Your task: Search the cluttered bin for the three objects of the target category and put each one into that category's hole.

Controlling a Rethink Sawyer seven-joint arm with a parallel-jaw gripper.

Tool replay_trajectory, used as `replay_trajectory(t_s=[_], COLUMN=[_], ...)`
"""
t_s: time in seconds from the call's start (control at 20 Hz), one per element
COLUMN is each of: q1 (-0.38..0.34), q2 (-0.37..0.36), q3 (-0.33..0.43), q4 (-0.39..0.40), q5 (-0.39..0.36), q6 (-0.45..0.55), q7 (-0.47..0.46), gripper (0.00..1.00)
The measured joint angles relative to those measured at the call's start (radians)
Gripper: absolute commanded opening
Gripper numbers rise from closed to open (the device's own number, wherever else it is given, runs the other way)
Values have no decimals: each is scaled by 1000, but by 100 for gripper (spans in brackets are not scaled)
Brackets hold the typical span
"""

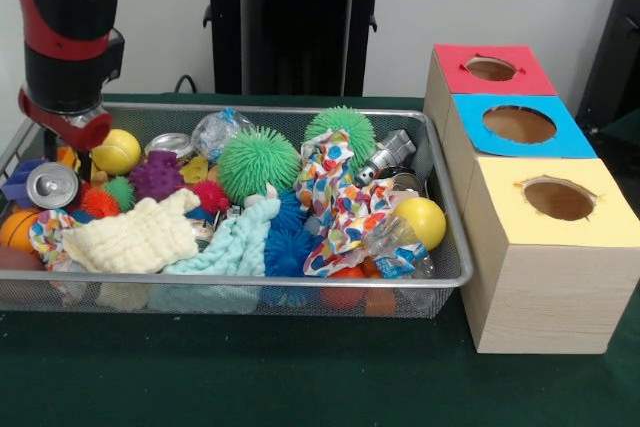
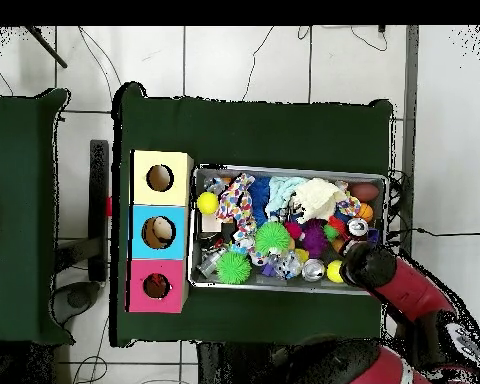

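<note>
Arm reaching into the bin (image 1: 300, 292)

The gripper (image 1: 72, 152) is hanging among clutter; its grasp cannot be told, a yellow ball (image 1: 117, 150) and silver can (image 1: 52, 185) lying just beside it.

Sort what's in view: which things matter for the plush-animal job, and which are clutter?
Job: bin; red-topped box's hole. No plush animal clearly showing.
Clutter: green spiky ball; spotted cloth; yellow ball; can; blue-topped box; yellow-topped box.

Lab, pedestal robot arm (image 1: 65, 37), green-clothed table (image 1: 250, 377)
</note>
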Motion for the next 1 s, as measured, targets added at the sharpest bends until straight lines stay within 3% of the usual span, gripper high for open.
replay_trajectory(t_s=[1.0], q1=[54], q2=[8], q3=[-10], q4=[1], q5=[71], q6=[-8], q7=[0], gripper=[100])
